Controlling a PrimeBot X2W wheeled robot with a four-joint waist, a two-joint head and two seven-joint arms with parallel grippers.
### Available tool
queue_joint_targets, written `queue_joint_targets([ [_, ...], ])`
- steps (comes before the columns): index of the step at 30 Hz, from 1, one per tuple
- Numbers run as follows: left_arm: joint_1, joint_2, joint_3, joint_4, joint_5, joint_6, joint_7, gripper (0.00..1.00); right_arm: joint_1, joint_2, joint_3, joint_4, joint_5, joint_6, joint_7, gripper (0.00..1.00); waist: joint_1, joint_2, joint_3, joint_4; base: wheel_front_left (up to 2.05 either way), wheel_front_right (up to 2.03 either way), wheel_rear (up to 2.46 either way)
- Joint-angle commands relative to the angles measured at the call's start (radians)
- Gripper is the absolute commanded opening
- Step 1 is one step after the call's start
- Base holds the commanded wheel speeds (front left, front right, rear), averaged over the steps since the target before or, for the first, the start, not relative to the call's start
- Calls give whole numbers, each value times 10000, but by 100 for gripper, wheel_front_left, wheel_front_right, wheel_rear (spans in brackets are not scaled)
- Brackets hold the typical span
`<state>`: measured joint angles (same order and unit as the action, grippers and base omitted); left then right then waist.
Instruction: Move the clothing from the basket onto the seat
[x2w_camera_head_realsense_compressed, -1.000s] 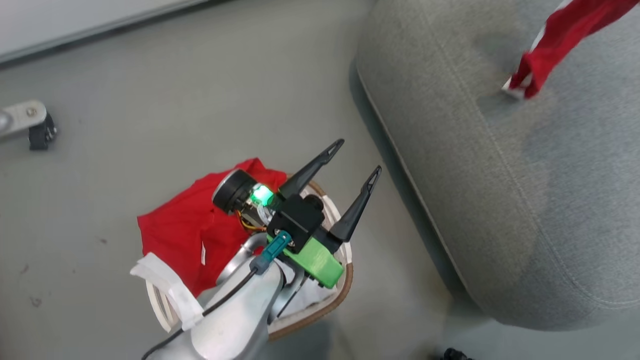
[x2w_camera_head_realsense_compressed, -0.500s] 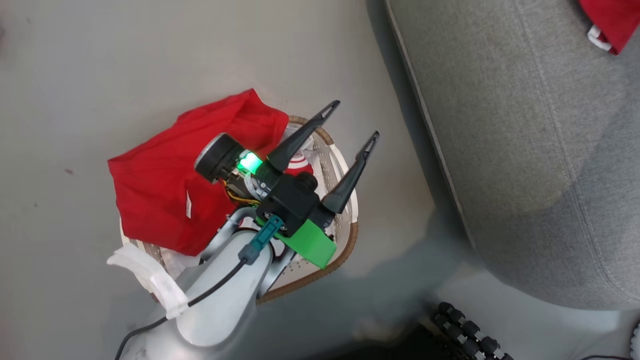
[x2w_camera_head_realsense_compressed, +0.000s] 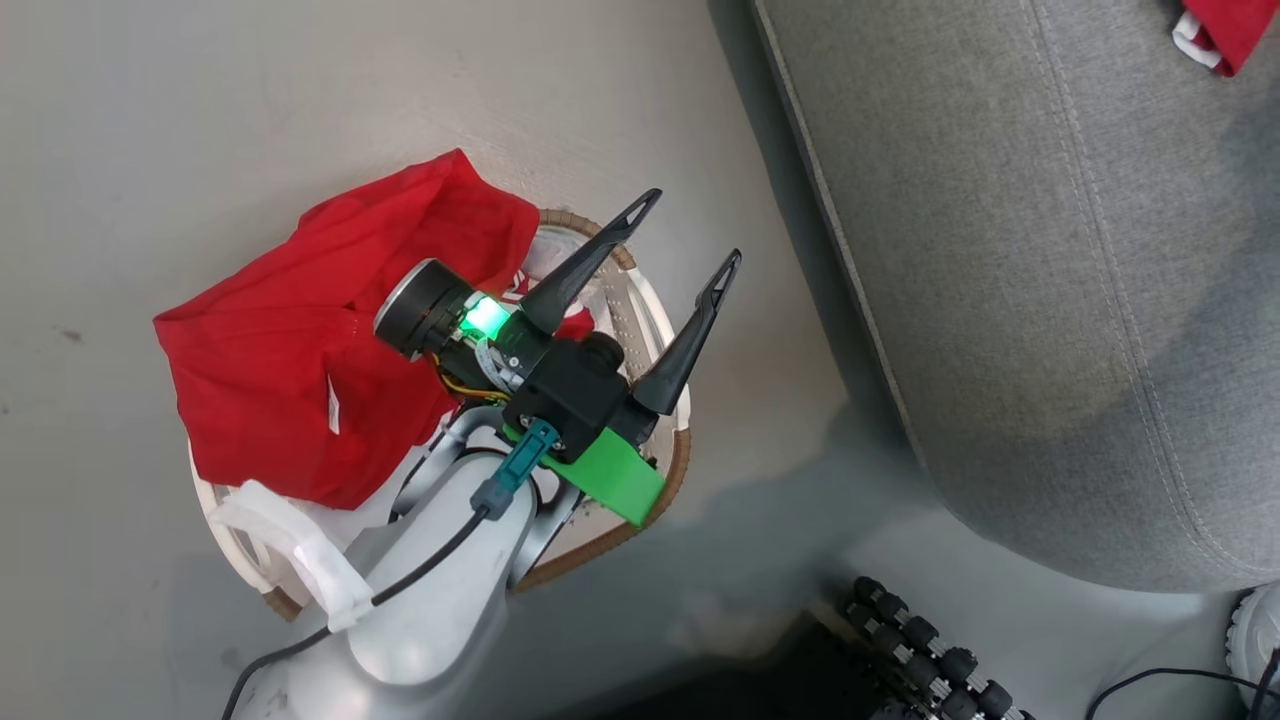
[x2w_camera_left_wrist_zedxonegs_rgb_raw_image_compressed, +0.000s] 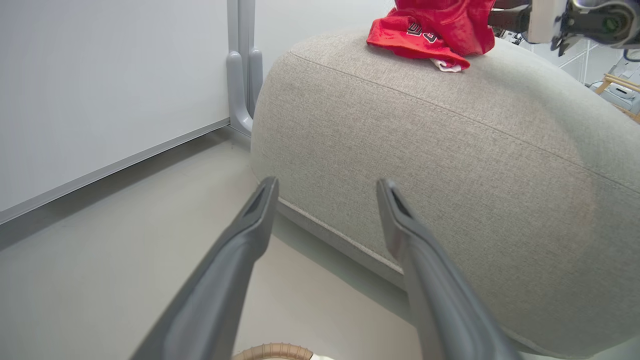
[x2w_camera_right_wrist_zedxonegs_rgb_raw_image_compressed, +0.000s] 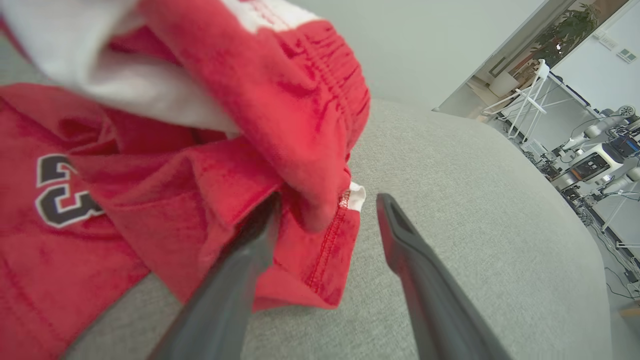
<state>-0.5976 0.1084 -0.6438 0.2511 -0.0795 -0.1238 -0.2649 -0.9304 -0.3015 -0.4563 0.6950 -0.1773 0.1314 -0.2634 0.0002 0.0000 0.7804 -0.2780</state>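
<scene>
The clothing (x2w_camera_right_wrist_zedxonegs_rgb_raw_image_compressed: 175, 165) that dangled above the seat (x2w_camera_head_realsense_compressed: 1000, 300) now lies on it beside the right gripper (x2w_camera_right_wrist_zedxonegs_rgb_raw_image_compressed: 327, 200), jaws wide apart (the left gripper (x2w_camera_head_realsense_compressed: 692, 225), equally wide, hovers over the basket (x2w_camera_head_realsense_compressed: 683, 465) and its red garment (x2w_camera_head_realsense_compressed: 270, 360)).

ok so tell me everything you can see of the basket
The basket is a small oval tub of white perforated plastic with a brown woven rim and a white handle. It stands upright on the floor beside the couch. Red clothing lies heaped in it and spills over its rim onto the floor. The open left gripper hangs above it.
</scene>
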Motion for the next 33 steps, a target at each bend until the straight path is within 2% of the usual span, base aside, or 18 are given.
queue_joint_targets([
  [1, 1, -10, 67, 37, -129, -24, 9, 100, 293, -70, 35, -63, 108, -14, -21, 100, -2, 0, -190, -19, 0, 0, 0],
  [9, 201, -199, 225, 226, -295, -50, 9, 100, 1594, -337, 729, -342, 741, -14, -21, 100, -2, 0, -1045, 260, 0, 0, 0],
  [15, 459, -416, 528, 293, -581, -63, 9, 100, 2177, -697, 1213, -609, 1055, -14, -20, 100, -2, 0, -2005, 756, 0, 0, 0],
  [22, 1004, -544, 1205, 242, -901, 26, 9, 100, 2340, -806, 1635, -1219, 1252, -14, -22, 100, -2, 0, -3281, 1544, 0, 0, 0],
  [27, 1480, -574, 1819, 184, -1189, 177, 9, 100, 2534, -484, 2006, -1721, 1352, -14, -20, 100, -2, 0, -4107, 2202, 0, 0, 0],
  [30, 1772, -578, 2203, 126, -1440, 365, 9, 100, 2686, -107, 2108, -2041, 1382, -14, -20, 100, -2, 0, -4462, 2460, 0, 0, 0],
  [33, 2174, -580, 2693, 71, -1703, 576, 9, 100, 2980, 565, 2359, -2403, 1323, -14, -20, 100, -2, 0, -4836, 2770, 0, 0, 0],
])
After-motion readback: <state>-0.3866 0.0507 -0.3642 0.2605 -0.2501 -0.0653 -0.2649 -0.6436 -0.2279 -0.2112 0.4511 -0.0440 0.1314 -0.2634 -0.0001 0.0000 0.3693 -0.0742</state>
